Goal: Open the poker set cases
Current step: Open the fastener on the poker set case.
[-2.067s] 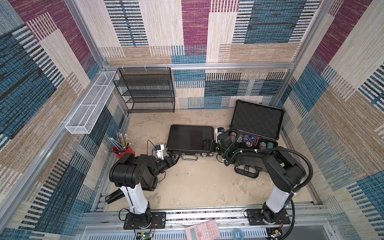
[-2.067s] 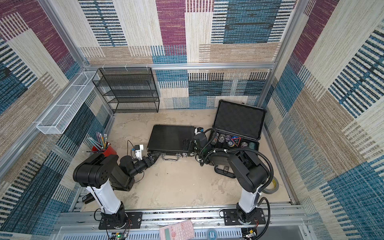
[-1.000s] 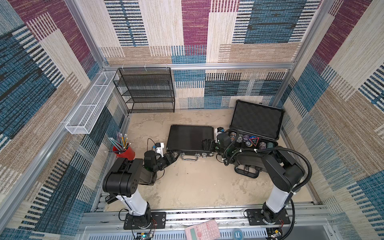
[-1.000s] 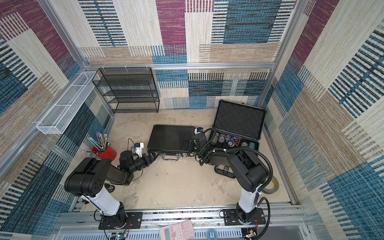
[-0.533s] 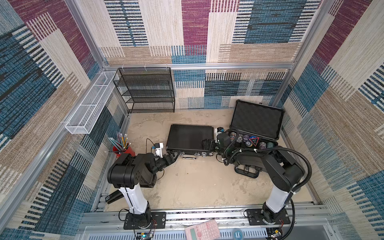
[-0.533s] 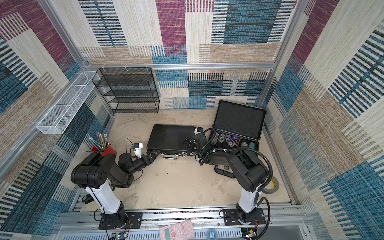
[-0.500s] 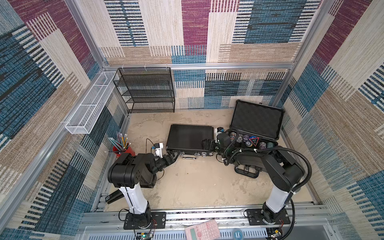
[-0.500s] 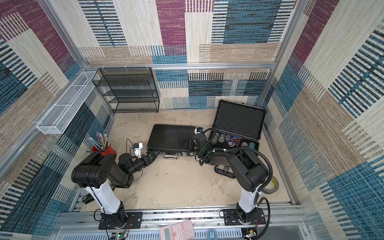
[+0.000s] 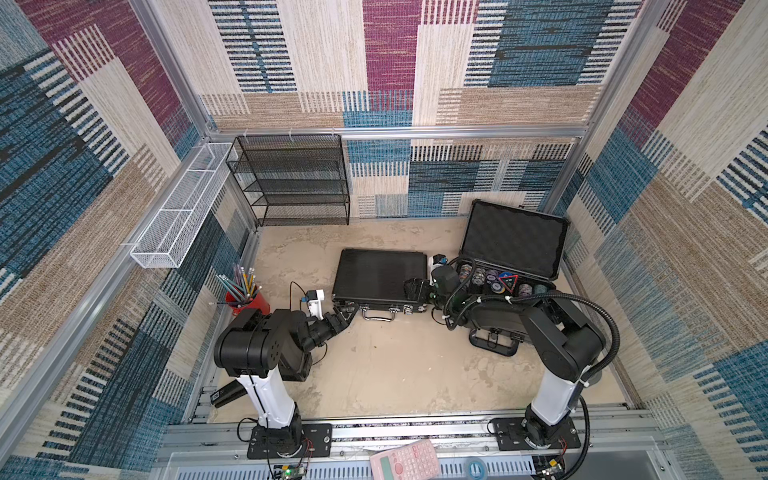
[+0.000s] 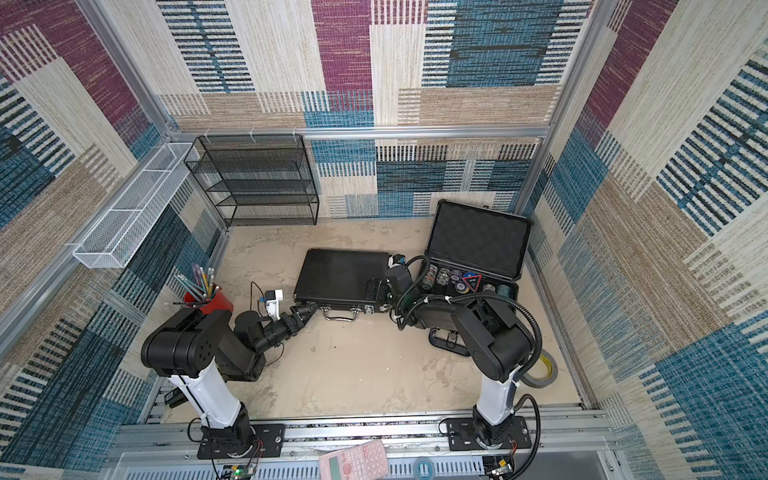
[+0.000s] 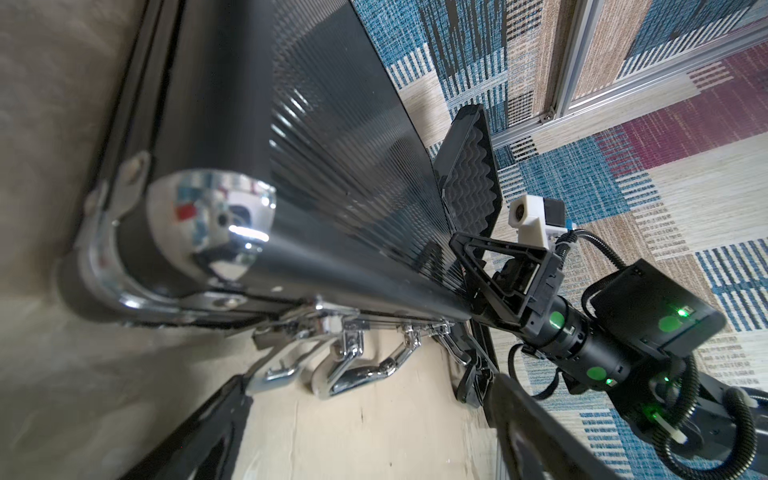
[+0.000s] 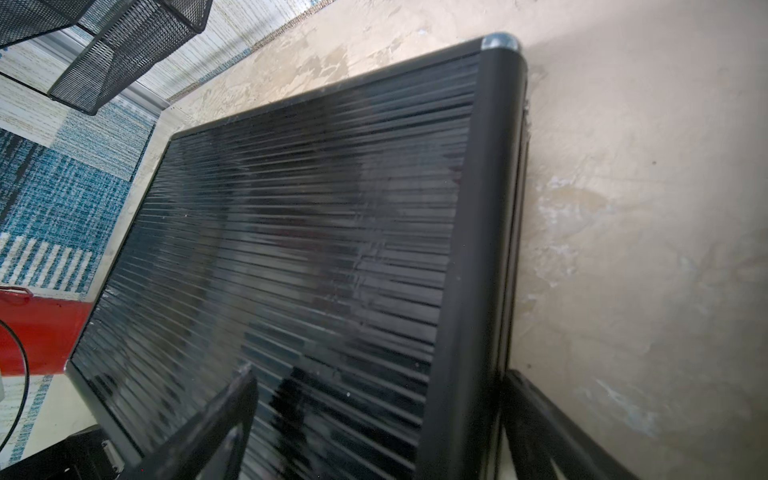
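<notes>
The slim black ribbed case (image 9: 380, 274) (image 10: 340, 272) lies shut on the floor, its chrome handle (image 11: 353, 368) and latches facing the arms. The thicker case (image 9: 515, 239) to its right stands open, its foam lid upright and poker chips (image 9: 494, 284) showing in its tray. My left gripper (image 9: 347, 309) (image 11: 370, 380) hovers open, low by the slim case's front left corner, with only floor between its fingers. My right gripper (image 9: 415, 289) (image 12: 380, 374) is open astride the slim case's right front edge, one finger (image 12: 216, 419) over the lid and one beside the case.
A black wire-mesh rack (image 9: 291, 178) stands at the back left. A white wire basket (image 9: 178, 212) hangs on the left wall. A red cup of pencils (image 9: 245, 297) sits left of the left arm. A pink calculator (image 9: 405, 459) lies on the front rail.
The left arm's gripper has barely moved at the slim case's front left corner. The right arm has stayed at the case's right edge.
</notes>
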You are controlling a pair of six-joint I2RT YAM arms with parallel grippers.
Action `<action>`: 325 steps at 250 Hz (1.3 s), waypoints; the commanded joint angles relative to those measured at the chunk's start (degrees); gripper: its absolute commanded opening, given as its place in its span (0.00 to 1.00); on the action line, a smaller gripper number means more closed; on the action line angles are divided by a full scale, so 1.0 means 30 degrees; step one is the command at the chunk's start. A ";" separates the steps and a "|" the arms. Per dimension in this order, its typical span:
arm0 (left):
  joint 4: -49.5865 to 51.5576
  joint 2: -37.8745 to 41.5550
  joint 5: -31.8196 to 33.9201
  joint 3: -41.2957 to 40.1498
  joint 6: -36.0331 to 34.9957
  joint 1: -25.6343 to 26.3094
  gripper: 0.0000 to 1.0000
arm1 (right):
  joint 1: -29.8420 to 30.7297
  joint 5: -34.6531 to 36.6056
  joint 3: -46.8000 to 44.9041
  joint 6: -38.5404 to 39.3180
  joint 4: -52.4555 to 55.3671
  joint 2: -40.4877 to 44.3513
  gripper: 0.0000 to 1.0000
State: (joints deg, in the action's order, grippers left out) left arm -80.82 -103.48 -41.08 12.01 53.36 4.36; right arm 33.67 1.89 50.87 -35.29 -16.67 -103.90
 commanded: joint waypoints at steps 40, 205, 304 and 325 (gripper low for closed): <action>0.0003 0.0980 -0.0641 -0.0282 0.0929 -0.0018 0.92 | -0.0063 0.0426 -0.0264 -0.0098 0.4845 -0.0379 0.92; 0.0110 0.3364 -0.0186 -0.1105 0.2583 -0.0047 0.92 | -0.0061 0.0967 -0.0269 0.0059 0.5292 -0.0576 0.91; 0.5247 0.7397 0.0451 -0.0808 0.1810 -0.0033 0.92 | -0.0061 0.0832 -0.0252 0.0049 0.5237 -0.0285 0.94; 0.9395 0.9593 0.0617 -0.0111 0.0259 -0.0047 0.93 | -0.0087 0.0517 -0.0348 -0.0200 0.4793 0.0097 0.97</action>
State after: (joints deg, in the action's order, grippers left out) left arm -68.47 -81.12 -40.38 9.39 60.55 4.21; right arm 33.67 1.83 50.92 -36.49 -16.19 -104.16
